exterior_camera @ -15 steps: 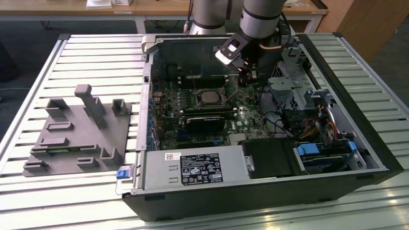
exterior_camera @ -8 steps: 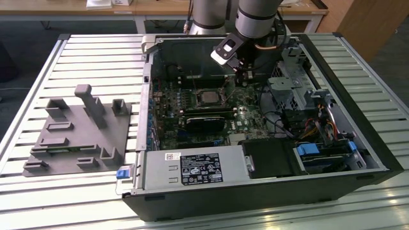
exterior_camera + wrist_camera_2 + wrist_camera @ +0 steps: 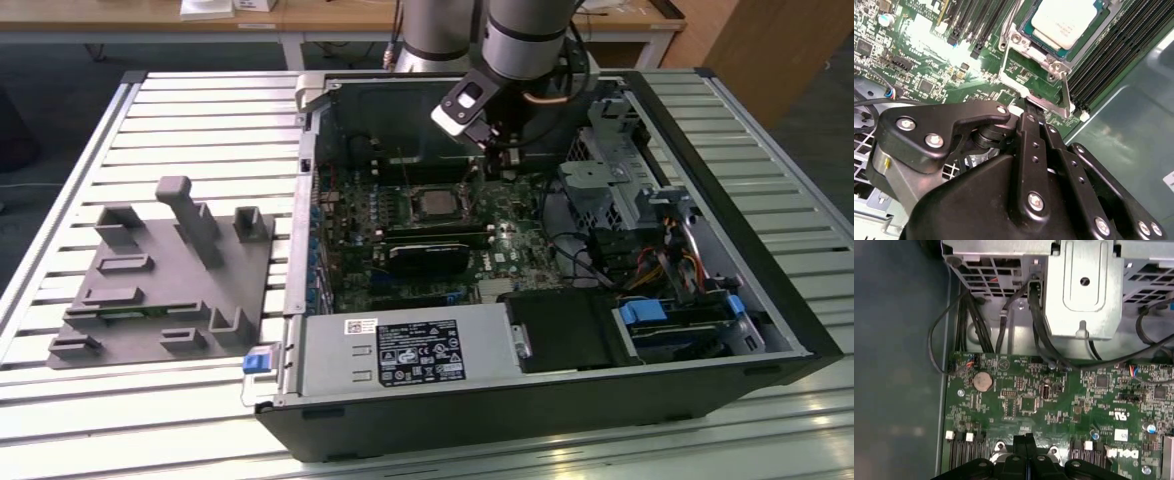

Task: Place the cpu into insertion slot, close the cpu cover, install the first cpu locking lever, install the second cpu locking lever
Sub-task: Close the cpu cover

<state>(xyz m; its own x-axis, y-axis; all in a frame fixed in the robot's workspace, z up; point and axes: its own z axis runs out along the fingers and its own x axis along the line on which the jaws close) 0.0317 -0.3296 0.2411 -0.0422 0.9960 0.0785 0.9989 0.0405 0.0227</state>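
The cpu [image 3: 1066, 19], a small square chip with a pale silvery-grey face, sits flat in the insertion slot [image 3: 1027, 29] set into the green circuit board [image 3: 929, 60]. The cpu cover [image 3: 1018, 44], a thin silvery metal frame, stands raised beside it, and the chip's face is uncovered. A slim metal locking lever [image 3: 1066, 92] runs out past one corner of the frame
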